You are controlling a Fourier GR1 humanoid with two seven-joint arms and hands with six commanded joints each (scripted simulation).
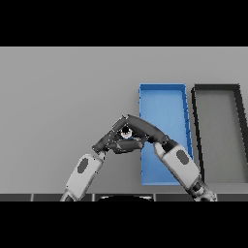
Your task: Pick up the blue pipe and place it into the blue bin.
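Both hands meet just left of the blue bin [164, 99], over the grey desk [63, 97].

The left hand [110, 140] reaches in from the lower left of the bin, and the right hand [143, 128] crosses the bin's lower left part, its forearm lying over the bin floor. Their dark fingers come together beside the bin's left wall, around a small pale-blue object that appears to be the pipe [127, 134]; only a little of it shows between the fingers. The fingers of both hands are curled about it, though which hand truly bears it cannot be told. A dark bin [218, 89] stands just right of the blue bin, near it but apart.
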